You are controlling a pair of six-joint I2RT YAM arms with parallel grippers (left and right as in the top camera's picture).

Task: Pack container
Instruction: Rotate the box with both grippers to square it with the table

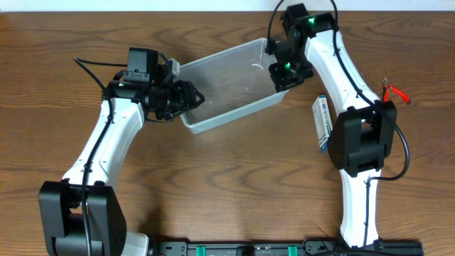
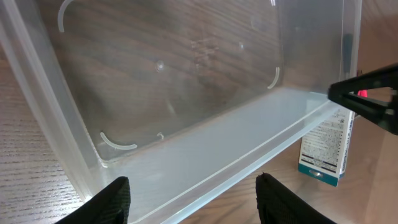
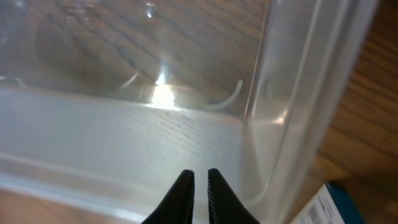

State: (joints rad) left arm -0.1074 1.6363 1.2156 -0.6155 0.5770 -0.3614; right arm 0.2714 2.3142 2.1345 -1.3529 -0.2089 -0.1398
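Note:
The container (image 1: 234, 114) is a clear plastic tub lying at an angle on the wooden table, with nothing inside it. My left gripper (image 1: 193, 98) is at its near-left corner. In the left wrist view it (image 2: 193, 179) is open, with the tub's long wall and rim (image 2: 205, 143) passing between the two fingers without touching either. My right gripper (image 1: 280, 80) is at the tub's right end. In the right wrist view it (image 3: 200, 171) is shut to a thin slit with nothing in it, its tips hanging over the tub's wall (image 3: 124, 137).
A small blue-and-white box (image 1: 323, 124) lies on the table just right of the tub, also seen as the box (image 2: 323, 146) and its corner (image 3: 336, 208). A red-handled tool (image 1: 394, 92) lies at the far right, beyond the right arm.

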